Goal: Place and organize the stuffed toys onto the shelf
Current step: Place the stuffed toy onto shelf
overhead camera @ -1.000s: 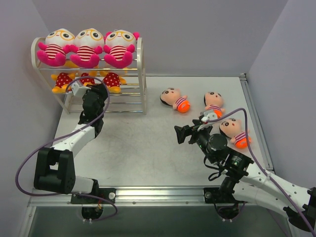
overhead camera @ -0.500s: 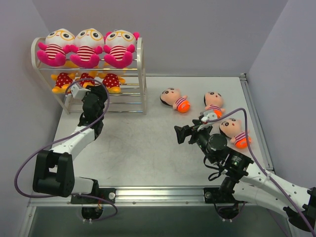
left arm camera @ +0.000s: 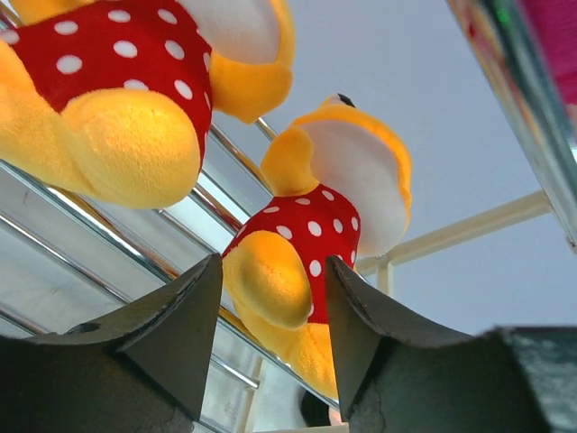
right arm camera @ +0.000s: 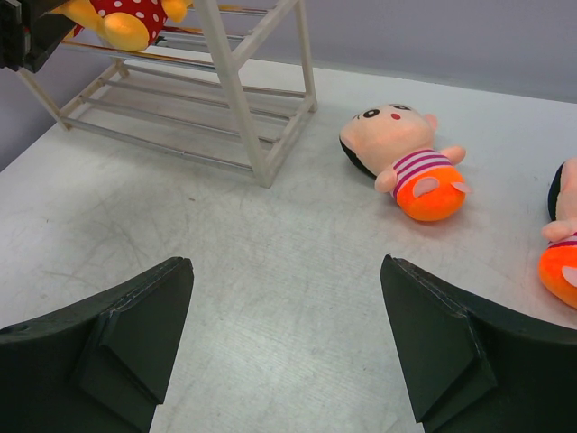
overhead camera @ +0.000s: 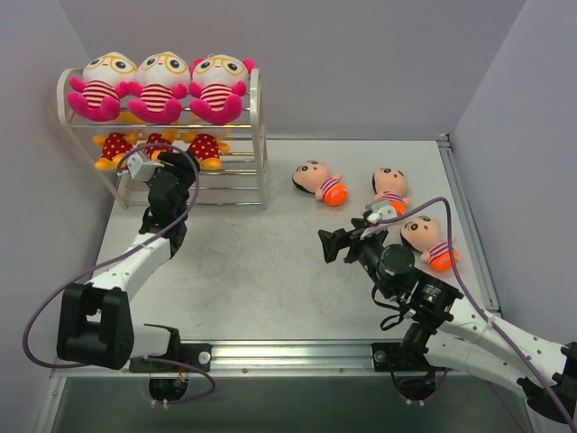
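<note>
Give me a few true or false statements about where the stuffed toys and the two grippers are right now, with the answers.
1. Three pink toys sit on the top tier of the shelf. True.
2. The black-haired toys lie on the shelf's bottom tier. False: all three lie on the table, to the right of the shelf.
3. The right gripper is open and holds nothing. True.
4. The left gripper hangs above the black-haired toys. False: it is at the shelf's middle tier, open, by the red-dotted toys.
</note>
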Robot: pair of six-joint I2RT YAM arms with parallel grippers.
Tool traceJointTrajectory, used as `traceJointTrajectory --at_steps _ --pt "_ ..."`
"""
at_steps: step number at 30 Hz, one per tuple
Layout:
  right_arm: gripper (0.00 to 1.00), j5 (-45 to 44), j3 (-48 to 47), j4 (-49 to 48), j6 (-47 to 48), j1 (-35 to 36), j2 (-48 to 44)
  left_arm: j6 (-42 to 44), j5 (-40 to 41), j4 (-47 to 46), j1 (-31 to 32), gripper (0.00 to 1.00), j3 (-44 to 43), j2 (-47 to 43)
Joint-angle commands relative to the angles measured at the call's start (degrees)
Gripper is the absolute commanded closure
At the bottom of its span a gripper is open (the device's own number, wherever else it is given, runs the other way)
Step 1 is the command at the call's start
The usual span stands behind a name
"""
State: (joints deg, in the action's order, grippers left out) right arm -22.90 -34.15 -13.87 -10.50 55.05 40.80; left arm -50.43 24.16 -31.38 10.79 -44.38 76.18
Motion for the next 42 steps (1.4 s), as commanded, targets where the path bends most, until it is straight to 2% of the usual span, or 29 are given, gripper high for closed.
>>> traceJointTrajectory --at_steps 1,5,9,18,21,24,30,37,42 --pt "0.13 -0.8 0.3 -1.8 -0.2 -0.4 -0.3 3.8 0.2 2.1 0.1 0.4 -0.3 -4.7" --pt "0.13 -0.7 0.2 -1.9 -0.1 -0.4 0.1 7.6 0.1 5.9 0.1 0.33 -0.8 -9.3" --pt "0.12 -0.4 0.0 -1.5 -0.1 -0.4 0.2 11.5 -1.7 15.4 0.1 0.27 -2.5 -13.2" --pt "0.13 -0.5 -0.1 -1.8 0.0 -0.4 -0.1 32.0 -6.0 46.4 0.1 0.26 -15.5 -18.5" --pt "0.13 -0.2 -0.3 -1.8 -0.1 -0.4 0.6 38.6 -7.6 52.8 0.1 0.26 -19.2 -18.6" --pt "0.13 0.0 -0.4 -1.8 -0.1 -0.4 0.8 43.3 -7.9 54.9 0.1 0.26 -20.7 -18.7" --pt "0.13 0.0 -1.1 -1.2 -0.1 -0.4 1.3 44.4 -7.9 50.0 0.3 0.31 -19.4 -16.5" --pt "0.13 -0.7 -1.2 -1.2 -0.2 -0.5 1.7 45.2 -4.9 36.3 3.8 0.48 -16.5 -11.8" --pt "0.13 -0.7 -1.4 -1.0 -0.2 -0.6 2.1 47.8 -1.8 27.3 6.6 0.49 -16.4 -6.9"
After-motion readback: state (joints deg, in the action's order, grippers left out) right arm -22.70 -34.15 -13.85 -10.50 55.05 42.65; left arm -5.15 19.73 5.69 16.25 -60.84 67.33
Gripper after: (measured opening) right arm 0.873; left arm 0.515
